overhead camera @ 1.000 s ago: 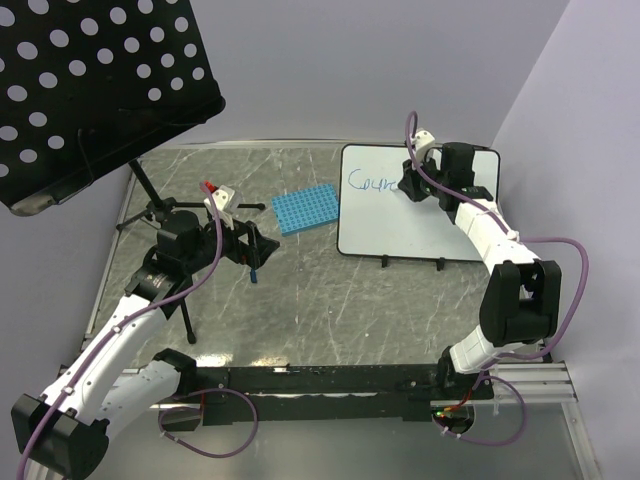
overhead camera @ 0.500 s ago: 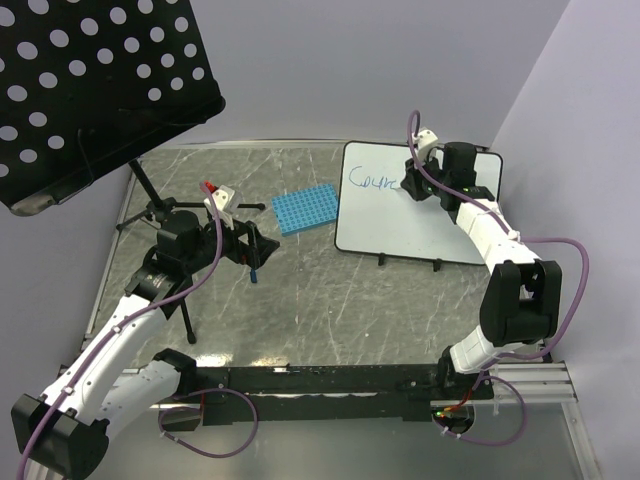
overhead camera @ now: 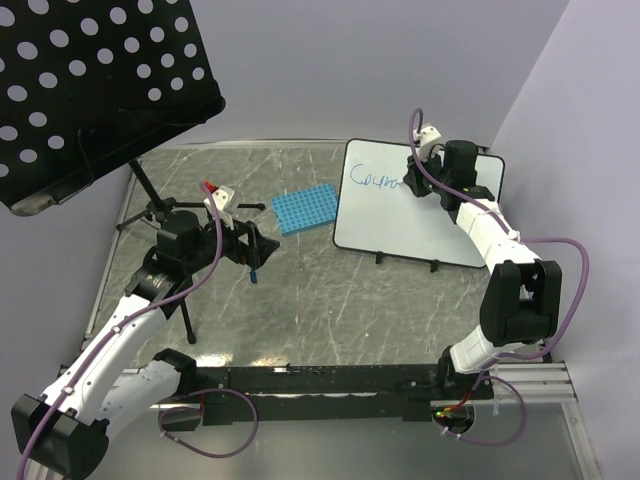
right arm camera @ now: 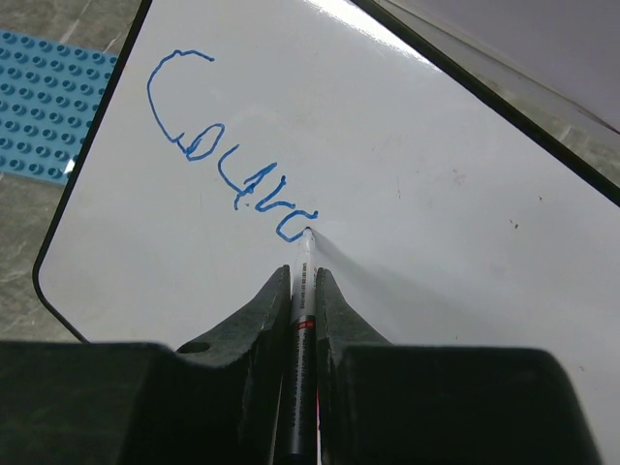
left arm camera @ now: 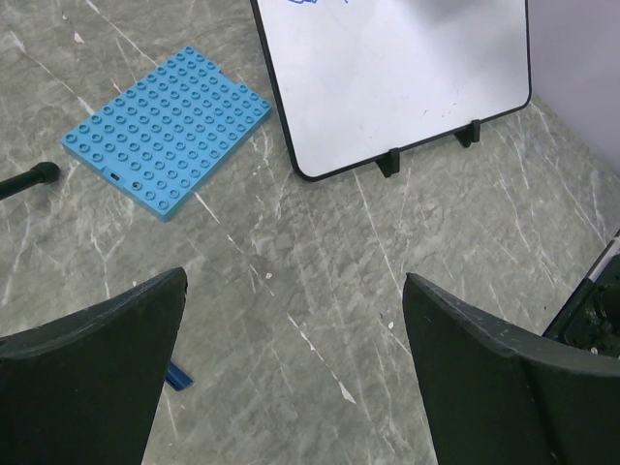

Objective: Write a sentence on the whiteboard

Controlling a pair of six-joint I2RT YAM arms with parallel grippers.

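Top view: grey marbled table point(overhead camera: 330, 300) w/ white veins and scratches, pale lilac walls point(overhead camera: 350, 60) at back and on the R side. A black rail point(overhead camera: 330, 380) runs along the near edge by the arm bases. Black perforated music stand point(overhead camera: 90, 90) looms over the far-L corner. Blue studded plate point(overhead camera: 304, 210) lies flat mid-table. The whiteboard point(overhead camera: 400, 230) sits far-R, just beside the plate and skewed to the table edge, w/ its small black feet on the near side. The sentence point(overhead camera: 372, 181) is a short blue scrawl at the board's top-L. R gripper point(overhead camera: 412, 185) is over the board at the end of the scrawl. L gripper point(overhead camera: 262, 245) hangs over bare table on the L, well apart from the board, w/ a small blue bit point(overhead camera: 255, 272) on the table under it.

L wrist view: fingers point(left arm camera: 87, 378) are spread wide w/ nothing btw them. Below is veined stone, w/ the plate far-L and the board's lower edge and two feet far-R. A black stand foot point(left arm camera: 29, 179) shows at the L edge.

R wrist view: jaws are clamped on a marker point(right arm camera: 302, 291), its tip touching the board at the last blue stroke. The text reads roughly "Coura". The rest of the board is bare white w/ a few specks; the plate shows at the upper-L corner.
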